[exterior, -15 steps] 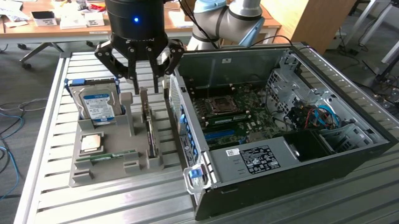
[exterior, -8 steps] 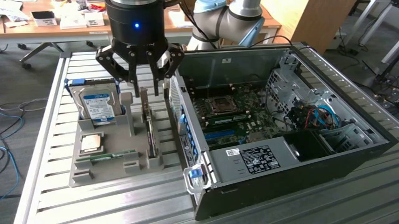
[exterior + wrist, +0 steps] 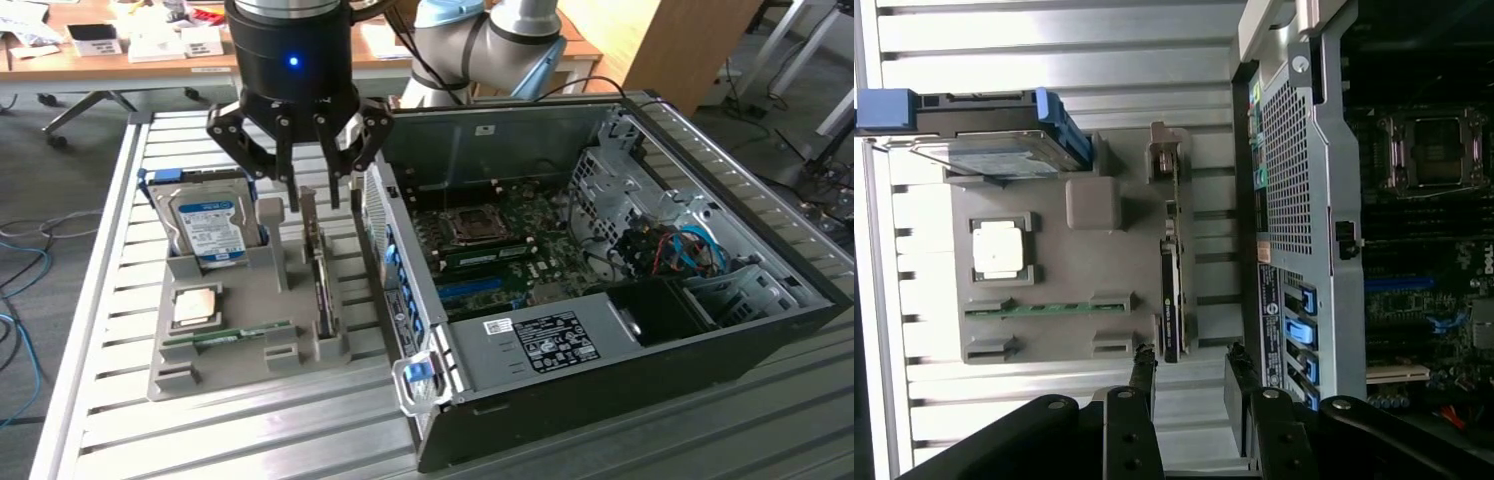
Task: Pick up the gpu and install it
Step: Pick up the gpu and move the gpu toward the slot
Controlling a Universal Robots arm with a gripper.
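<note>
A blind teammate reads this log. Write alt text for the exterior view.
The open gripper hangs close above the gpu, which stands on edge in a grey holder tray on a slatted metal table. A hard drive stands in the same tray, and an open computer case lies at the exterior view's right.

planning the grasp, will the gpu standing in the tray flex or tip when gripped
Probably stiff: the gpu is a thin board with a metal bracket. It stands on edge in the gray tray, so a sideways push would likely tilt it. Its narrow top edge probably gives the open gripper little hold.
</note>
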